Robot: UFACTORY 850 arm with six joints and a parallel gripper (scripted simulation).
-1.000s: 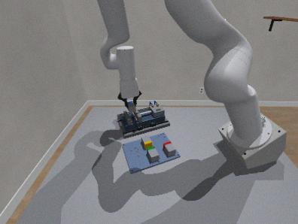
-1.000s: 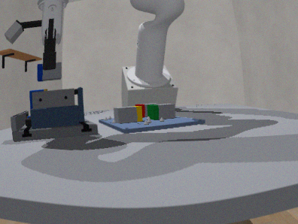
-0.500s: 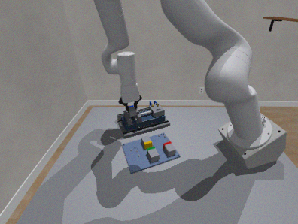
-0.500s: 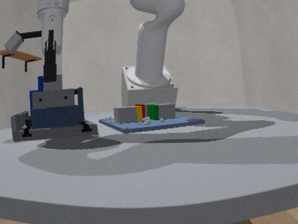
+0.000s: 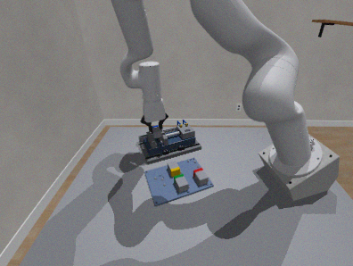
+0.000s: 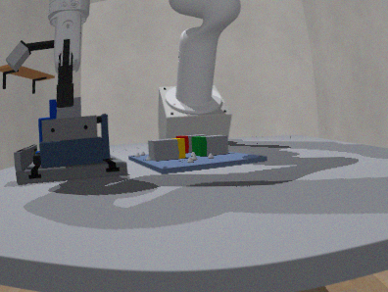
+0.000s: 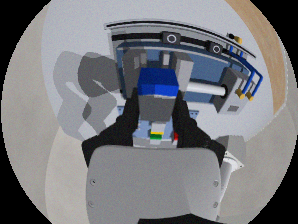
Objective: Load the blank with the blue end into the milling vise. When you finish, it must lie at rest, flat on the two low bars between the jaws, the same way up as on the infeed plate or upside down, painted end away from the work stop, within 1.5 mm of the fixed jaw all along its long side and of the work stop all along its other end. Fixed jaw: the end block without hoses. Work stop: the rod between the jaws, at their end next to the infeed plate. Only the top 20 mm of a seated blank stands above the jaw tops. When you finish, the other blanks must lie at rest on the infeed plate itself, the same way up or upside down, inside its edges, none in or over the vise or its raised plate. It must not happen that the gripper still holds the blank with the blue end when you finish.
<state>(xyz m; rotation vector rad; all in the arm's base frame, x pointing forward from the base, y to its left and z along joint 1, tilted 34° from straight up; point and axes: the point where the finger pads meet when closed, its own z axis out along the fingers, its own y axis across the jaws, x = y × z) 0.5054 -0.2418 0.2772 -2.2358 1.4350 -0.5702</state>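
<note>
Top view: three blanks [image 5: 181, 184] on one plate [image 5: 159, 193].

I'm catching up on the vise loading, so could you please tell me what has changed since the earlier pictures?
The grey metallic block with a blue end, gripped by the claw, moved down toward the vise. The three other blocks stayed put.
</note>
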